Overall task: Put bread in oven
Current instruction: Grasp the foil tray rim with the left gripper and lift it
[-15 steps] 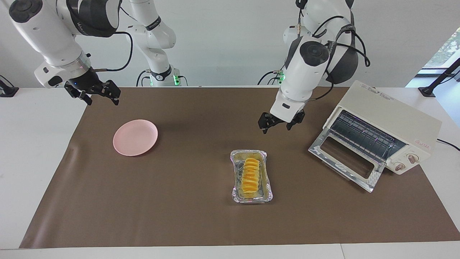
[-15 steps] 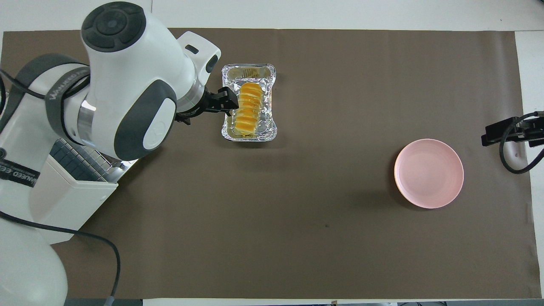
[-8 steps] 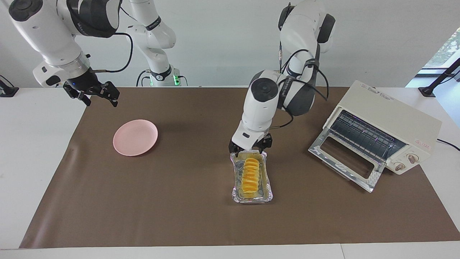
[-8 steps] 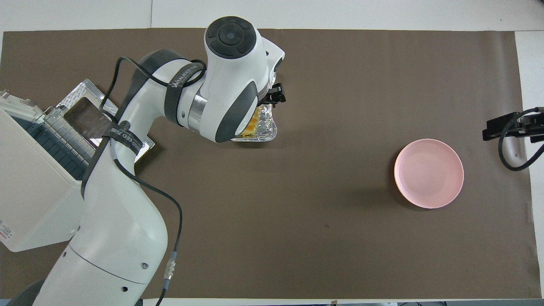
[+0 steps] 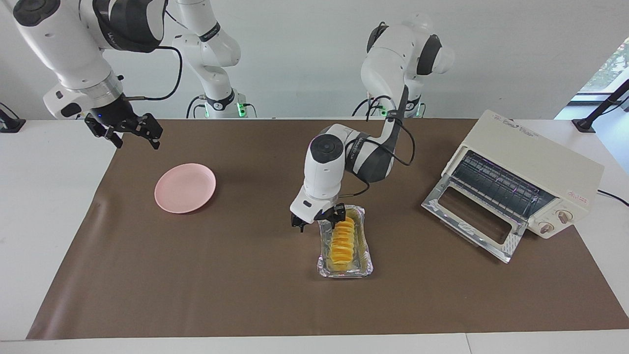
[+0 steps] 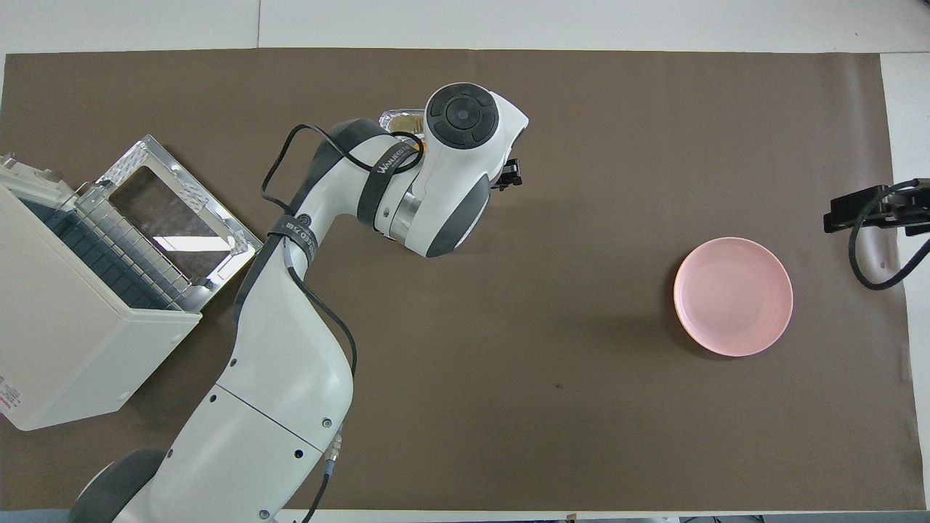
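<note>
Brown mat [image 5: 196, 275] on white table: bread [image 5: 342, 242], mid-mat in foil tray [image 5: 365, 264], likely light, soft and crushable; best pinched across its ridged sides. Left gripper [image 5: 318, 220], jaws spread, is over the tray's long rim toward the plate; right gripper [image 5: 128, 132], spread, waits above the mat's side edge. Oven [image 5: 535, 162], door down, at the left arm's edge; pink plate [image 5: 185, 188] well clear.

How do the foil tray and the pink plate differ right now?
The foil tray is rectangular, crinkled and silver; the pink plate is round and smooth. The tray holds the bread; the plate holds nothing. The left gripper, open, is low over the tray's long side toward the plate; the right gripper, open, waits near the plate but not over it. Both rest flat on the brown mat.
</note>
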`<action>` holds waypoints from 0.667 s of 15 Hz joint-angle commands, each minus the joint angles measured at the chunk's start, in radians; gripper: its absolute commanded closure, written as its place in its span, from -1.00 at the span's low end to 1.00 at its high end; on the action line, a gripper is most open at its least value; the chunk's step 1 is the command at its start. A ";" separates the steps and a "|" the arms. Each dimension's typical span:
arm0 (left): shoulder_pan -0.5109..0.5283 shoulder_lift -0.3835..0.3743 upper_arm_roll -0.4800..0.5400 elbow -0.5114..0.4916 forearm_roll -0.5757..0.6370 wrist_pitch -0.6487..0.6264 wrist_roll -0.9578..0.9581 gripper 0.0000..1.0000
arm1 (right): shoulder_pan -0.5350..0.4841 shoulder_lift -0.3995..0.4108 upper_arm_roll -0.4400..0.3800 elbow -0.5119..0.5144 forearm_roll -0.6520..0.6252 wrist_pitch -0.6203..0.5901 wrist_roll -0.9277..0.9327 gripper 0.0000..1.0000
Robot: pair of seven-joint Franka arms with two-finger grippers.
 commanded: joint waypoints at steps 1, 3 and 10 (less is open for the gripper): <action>-0.010 0.027 0.023 0.035 -0.002 0.022 -0.002 -1.00 | -0.008 -0.023 0.009 -0.030 -0.022 0.014 0.016 -1.00; -0.016 0.027 0.023 0.027 -0.011 0.032 -0.013 -1.00 | -0.008 -0.023 0.009 -0.030 -0.022 0.014 0.016 -1.00; -0.016 0.020 0.024 -0.022 -0.005 0.039 -0.028 -1.00 | -0.008 -0.026 0.009 -0.028 -0.022 0.010 0.010 -1.00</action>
